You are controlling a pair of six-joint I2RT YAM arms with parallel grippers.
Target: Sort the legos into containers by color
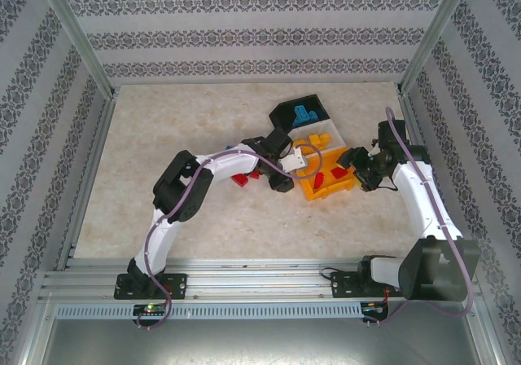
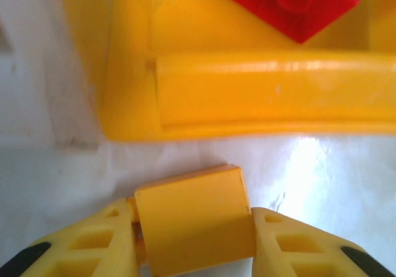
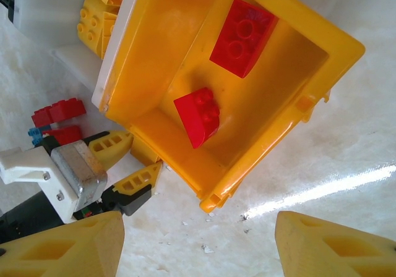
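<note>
Top view: the left gripper [image 1: 282, 184] is at 8 o'clock of the orange bin [image 1: 326, 195], the right gripper [image 1: 353, 161] at 2 o'clock.

Left wrist: its fingers [image 2: 93, 243] pinch a yellow brick [image 2: 195, 221] at 6 o'clock of the bin rim.

Right wrist: fingers [image 3: 68, 243] wide apart, empty; two red bricks [image 3: 242, 28] lie in the bin.

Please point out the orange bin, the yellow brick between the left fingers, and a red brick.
orange bin [image 2: 272, 91]: left wrist view, its near rim.
yellow brick [image 2: 195, 221]: left wrist view, middle of its smooth face.
red brick [image 3: 242, 36]: right wrist view, its studded top.
</note>
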